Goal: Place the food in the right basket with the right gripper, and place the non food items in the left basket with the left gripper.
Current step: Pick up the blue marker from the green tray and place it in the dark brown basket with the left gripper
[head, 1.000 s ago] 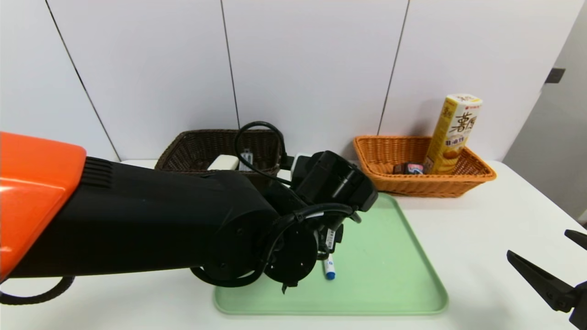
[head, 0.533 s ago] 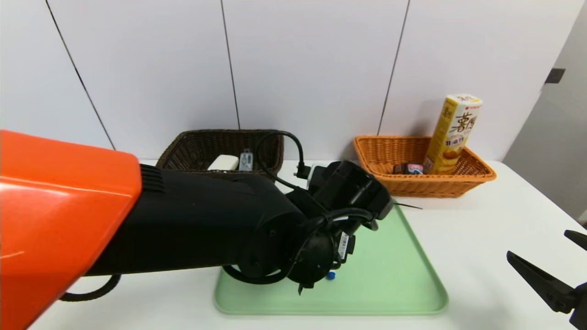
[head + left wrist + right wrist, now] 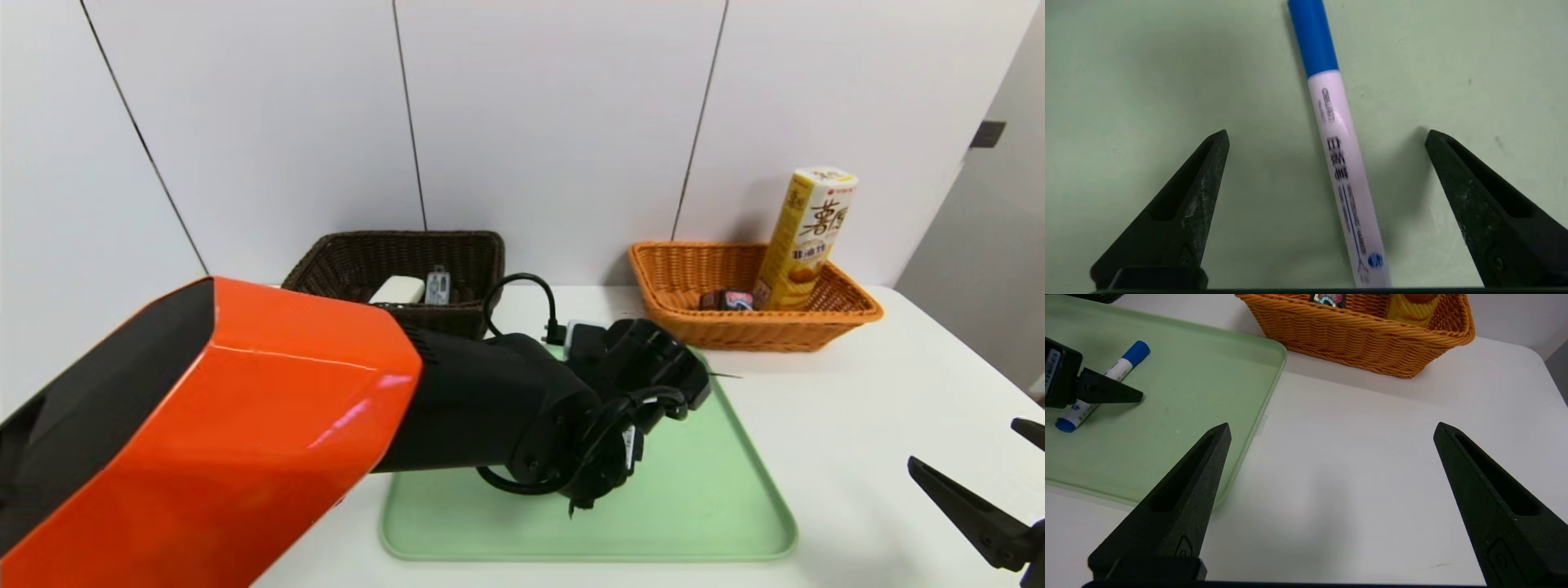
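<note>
My left tool has moved lower over the tray, spread wide, empty, astride the marker, apparently ready to grip; my right tool waits wide open, empty, above the desk.

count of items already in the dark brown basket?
2 visible: white block on the left, grey case right of it. The left arm covers part of the basket; more may be hidden.

Glossy orange arm shell, matt green tray, rough woven wicker baskets
</note>
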`<action>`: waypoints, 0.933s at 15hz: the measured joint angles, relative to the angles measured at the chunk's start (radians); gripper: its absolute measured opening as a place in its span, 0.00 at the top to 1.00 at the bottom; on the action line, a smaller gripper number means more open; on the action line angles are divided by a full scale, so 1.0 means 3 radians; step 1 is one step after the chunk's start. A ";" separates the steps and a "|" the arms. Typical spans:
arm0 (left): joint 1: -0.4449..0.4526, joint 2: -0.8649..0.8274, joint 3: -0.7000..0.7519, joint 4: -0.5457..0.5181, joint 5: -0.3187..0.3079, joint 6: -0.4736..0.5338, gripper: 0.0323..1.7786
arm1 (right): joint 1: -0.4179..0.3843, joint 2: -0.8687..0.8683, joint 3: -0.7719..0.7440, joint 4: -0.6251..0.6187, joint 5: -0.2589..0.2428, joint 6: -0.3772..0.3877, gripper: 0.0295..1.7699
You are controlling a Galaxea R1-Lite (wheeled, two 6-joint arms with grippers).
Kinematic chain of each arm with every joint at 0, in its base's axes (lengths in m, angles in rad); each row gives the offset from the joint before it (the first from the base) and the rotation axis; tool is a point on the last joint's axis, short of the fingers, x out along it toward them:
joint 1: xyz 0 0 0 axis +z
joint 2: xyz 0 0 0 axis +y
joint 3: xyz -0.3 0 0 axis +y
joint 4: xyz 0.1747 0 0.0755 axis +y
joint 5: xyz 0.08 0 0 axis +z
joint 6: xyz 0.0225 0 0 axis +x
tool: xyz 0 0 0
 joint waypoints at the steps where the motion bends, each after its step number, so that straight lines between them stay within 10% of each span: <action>1: 0.0037 0.0043 -0.0002 0.0004 0.0009 -0.0035 0.05 | 0.0000 -0.0006 0.0005 0.0001 0.0000 0.0001 0.03; 14: 0.0145 0.0067 -0.0172 0.0443 -0.0005 -0.0057 0.05 | 0.0005 0.0001 0.0090 0.0001 0.0010 0.0001 0.03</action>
